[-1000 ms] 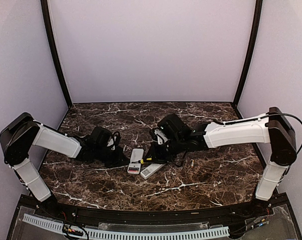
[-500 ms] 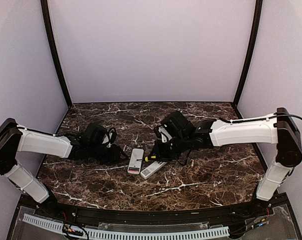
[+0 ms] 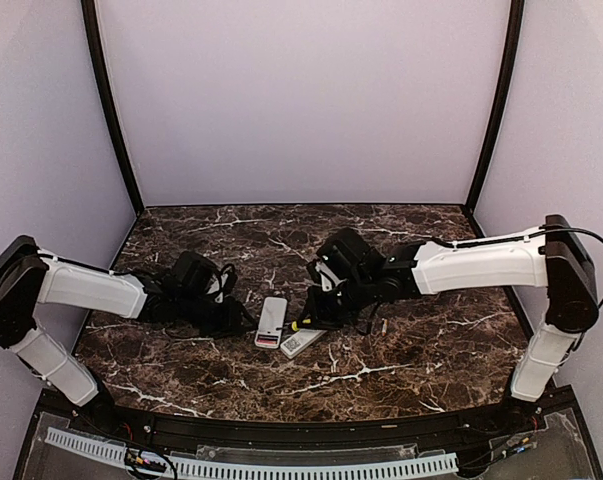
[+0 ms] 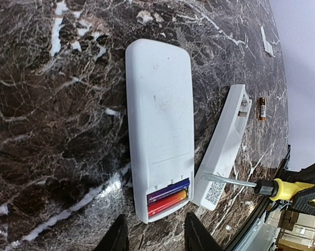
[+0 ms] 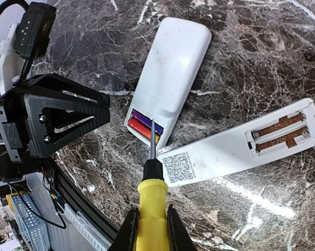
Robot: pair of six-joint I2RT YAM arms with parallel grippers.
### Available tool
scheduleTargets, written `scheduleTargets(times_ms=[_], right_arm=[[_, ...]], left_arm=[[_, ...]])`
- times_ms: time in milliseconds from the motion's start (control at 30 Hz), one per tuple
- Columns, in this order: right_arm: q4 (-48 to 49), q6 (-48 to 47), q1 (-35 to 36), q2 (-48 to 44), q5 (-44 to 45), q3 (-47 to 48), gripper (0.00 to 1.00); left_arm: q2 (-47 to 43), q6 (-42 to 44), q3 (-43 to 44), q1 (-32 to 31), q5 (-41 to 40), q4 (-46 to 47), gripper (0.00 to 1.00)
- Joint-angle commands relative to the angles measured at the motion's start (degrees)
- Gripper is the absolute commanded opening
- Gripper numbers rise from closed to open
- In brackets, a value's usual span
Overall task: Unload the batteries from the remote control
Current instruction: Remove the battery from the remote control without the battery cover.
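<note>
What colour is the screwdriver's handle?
Yellow: the plastic screwdriver handle, best in the right wrist view.

In the left wrist view the remote control [image 4: 160, 125] lies mid-frame on the table [image 4: 53, 104], with the batteries [image 4: 167, 196] side by side in the compartment at its lower end. A second remote [image 4: 223, 146] lies just right of it. A loose battery [image 4: 261, 109] lies farther right. The screwdriver [image 4: 282, 188] reaches in from the lower right, its shaft crossing the second remote's lower end.
</note>
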Motion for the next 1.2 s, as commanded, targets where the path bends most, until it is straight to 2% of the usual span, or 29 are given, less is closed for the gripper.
scheduleTargets(times_ms=[0, 233, 700, 1167], right_arm=[[-2.7, 1.5, 0.6, 2.6, 0.5, 2.1, 0.0], [-3.6, 1.7, 0.7, 2.8, 1.2, 2.5, 0.0], [-4.5, 1.2, 0.7, 3.2, 0.7, 2.9, 0.0], [-6.6, 0.7, 1.5, 3.5, 1.7, 4.5, 0.0]], left_arm=[[2.4, 0.9, 0.1, -0.9, 1.4, -0.2, 0.35], [4.8, 1.0, 0.8, -1.4, 1.6, 0.3, 0.32], [5.6, 0.8, 1.0, -2.1, 1.9, 0.8, 0.17], [7.2, 0.3, 1.4, -3.0, 2.2, 2.2, 0.08]])
